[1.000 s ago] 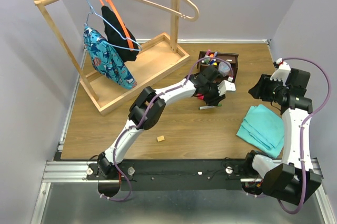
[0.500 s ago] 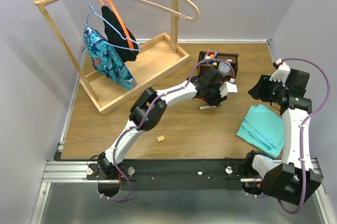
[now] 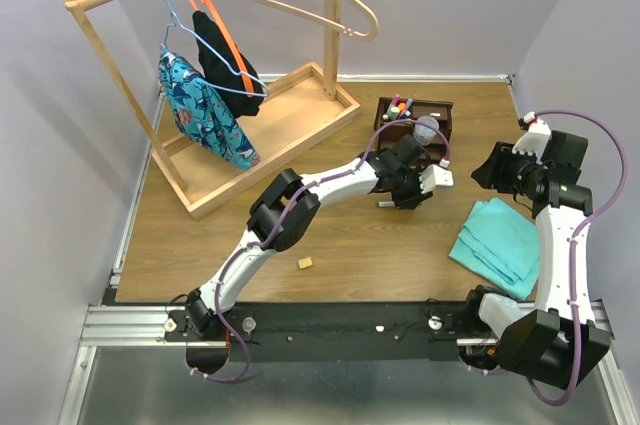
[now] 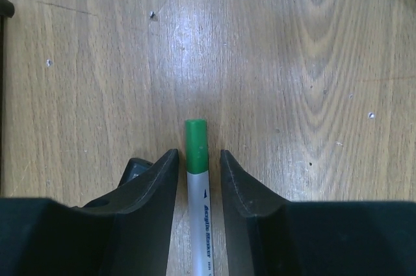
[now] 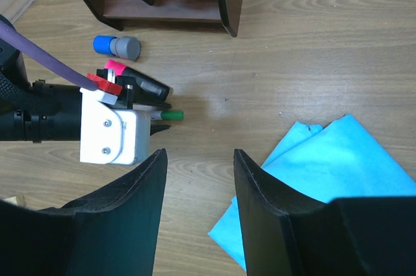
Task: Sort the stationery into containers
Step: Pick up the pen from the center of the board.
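My left fingers (image 4: 166, 175) stand narrow on either side of a green-capped marker (image 4: 196, 152) that lies flat on the bench (image 4: 292, 62). A thin gap shows on both sides, so they are not pressing it. In the top view the marker sits at 6 o'clock from the organizer (image 3: 415, 115), with the cloth (image 3: 500, 240) at 4 o'clock of it and the eraser (image 3: 305, 263) off at 8 o'clock. My right fingers (image 5: 146, 185) hang wide above the bench beside the cloth, gripping nothing.
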{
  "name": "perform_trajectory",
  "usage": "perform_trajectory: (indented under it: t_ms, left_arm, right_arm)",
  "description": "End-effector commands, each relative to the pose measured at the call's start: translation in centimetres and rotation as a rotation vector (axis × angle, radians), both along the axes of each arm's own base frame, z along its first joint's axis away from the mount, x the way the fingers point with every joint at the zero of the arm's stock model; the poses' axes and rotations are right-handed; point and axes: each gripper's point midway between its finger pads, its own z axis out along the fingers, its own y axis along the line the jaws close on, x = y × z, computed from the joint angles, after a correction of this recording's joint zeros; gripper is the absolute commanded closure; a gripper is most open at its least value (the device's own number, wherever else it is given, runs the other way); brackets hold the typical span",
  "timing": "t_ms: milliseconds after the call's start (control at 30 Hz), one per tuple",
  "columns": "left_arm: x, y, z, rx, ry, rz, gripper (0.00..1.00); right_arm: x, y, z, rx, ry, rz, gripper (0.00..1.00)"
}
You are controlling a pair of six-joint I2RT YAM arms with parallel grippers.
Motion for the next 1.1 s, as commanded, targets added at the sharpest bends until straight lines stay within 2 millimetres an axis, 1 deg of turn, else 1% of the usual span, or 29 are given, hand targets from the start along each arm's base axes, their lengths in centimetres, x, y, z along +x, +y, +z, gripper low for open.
perform_trajectory:
  t_ms: [0, 67, 100, 133, 167, 200, 267, 300, 333, 400, 433, 467, 533, 567, 600, 633, 667, 700, 733, 767, 800, 833, 900, 933, 967, 1000, 1033, 1067]
  left_arm:
    - [-0.4, 1.4, -2.5, 0.085, 0.009, 0.005, 0.6]
    - [-0.8, 1.7, -3.1, 0.1, 0.014, -0.007, 0.64]
    - [-0.9, 1.9, -3.3, 0.108, 0.014, -0.009, 0.67]
    - [-1.4, 2.4, -4.1, 0.136, 0.034, -0.011, 0.7]
    - [-1.4, 2.3, -4.1, 0.147, 0.038, -0.014, 0.72]
    - [-1.7, 2.5, -4.4, 0.165, 0.057, -0.017, 0.75]
    - [-2.7, 3.1, -4.9, 0.196, 0.094, -0.027, 0.79]
    - [-3.0, 3.1, -4.8, 0.195, 0.103, -0.034, 0.82]
    - [-3.7, 3.3, -4.2, 0.193, 0.124, -0.047, 0.84]
    - [-3.9, 2.7, -2.5, 0.171, 0.153, -0.044, 0.89]
    - [-5.3, 2.8, -1.2, 0.155, 0.233, -0.08, 0.9]
    - [-4.3, 1.7, 2.2, 0.082, 0.231, -0.085, 0.91]
    - [-4.8, 1.1, 6.7, -0.003, 0.315, -0.099, 0.93]
    - [-4.5, 0.3, 11.2, -0.125, 0.341, -0.15, 0.94]
    - [-4.6, 0.2, 13.4, -0.188, 0.351, -0.182, 0.95]
    - [-3.8, -0.4, 18.2, -0.322, 0.291, -0.218, 0.96]
    - [-4.6, 0.1, 18.9, -0.383, 0.344, -0.268, 0.98]
    - [-3.3, 0.7, 20.4, -0.452, 0.325, -0.261, 1.0]
    - [-2.2, 0.2, 26.3, -0.637, 0.228, -0.279, 1.0]
    - [-1.8, 0.6, 24.4, -0.661, 0.261, -0.247, 1.0]
    - [-0.6, 0.8, 25.5, -0.726, 0.231, -0.224, 1.0]
    - [1.4, 1.0, 26.7, -0.812, 0.149, -0.221, 1.0]
    - [4.1, 0.9, 28.3, -0.87, 0.142, -0.157, 1.0]
    - [6.4, 0.9, 27.0, -0.879, 0.144, -0.116, 1.0]
    - [7.7, 0.7, 29.1, -0.914, 0.061, -0.12, 1.0]
    - [8.6, 0.5, 29.2, -0.924, 0.023, -0.112, 1.0]
    - [10.1, 0.2, 28.3, -0.929, -0.014, -0.079, 1.0]
    - [11.0, 0.3, 29.7, -0.953, -0.071, -0.074, 1.0]
  right_arm:
    - [-0.3, -0.3, -0.3, -0.015, 0.002, -0.009, 0.47]
    - [-0.3, -0.4, -0.3, -0.013, 0.003, -0.011, 0.47]
    - [-0.3, -0.3, -0.2, -0.014, 0.001, -0.009, 0.47]
    - [-0.3, -0.3, -0.2, -0.013, 0.003, -0.011, 0.47]
    - [-0.4, -0.3, -0.2, -0.013, 0.004, -0.009, 0.47]
    - [-0.4, -0.3, -0.2, -0.013, 0.003, -0.007, 0.47]
    - [-0.4, -0.3, -0.1, -0.011, 0.003, -0.007, 0.47]
    - [-0.4, -0.2, -0.1, -0.012, 0.002, -0.004, 0.47]
    - [-0.4, -0.2, -0.1, -0.014, 0.001, -0.001, 0.47]
    - [-0.4, -0.2, 0.1, -0.017, 0.0, 0.001, 0.47]
    - [-0.3, -0.3, 0.4, -0.022, -0.005, -0.001, 0.47]
    - [-0.4, -0.4, 0.5, -0.026, -0.003, 0.0, 0.48]
    - [-0.3, -0.5, 0.9, -0.032, -0.009, 0.0, 0.48]
    - [-0.4, -0.4, 0.8, -0.035, -0.005, 0.003, 0.48]
    - [-0.4, -0.4, 0.9, -0.037, -0.007, 0.004, 0.49]
    - [-0.3, -0.5, 0.9, -0.035, -0.006, 0.0, 0.49]
    - [-0.2, -0.5, 1.0, -0.032, -0.01, 0.001, 0.5]
    - [-0.2, -0.4, 1.0, -0.028, -0.011, -0.001, 0.5]
    - [-0.1, -0.4, 1.0, -0.023, -0.013, -0.002, 0.5]
    - [0.1, -0.4, 1.0, -0.014, -0.017, -0.004, 0.51]
    - [0.2, -0.4, 0.9, -0.011, -0.015, -0.006, 0.51]
    - [0.3, -0.4, 0.9, -0.007, -0.016, -0.01, 0.52]
    - [0.5, -0.6, 1.0, -0.01, -0.023, -0.02, 0.52]
    - [0.5, -0.6, 1.0, -0.011, -0.023, -0.023, 0.51]
    - [0.5, -0.7, 1.1, -0.014, -0.024, -0.027, 0.51]
    - [0.5, -0.7, 1.1, -0.015, -0.022, -0.028, 0.51]
    - [0.5, -0.8, 1.1, -0.019, -0.022, -0.028, 0.51]
    - [0.5, -0.9, 1.1, -0.026, -0.021, -0.028, 0.51]
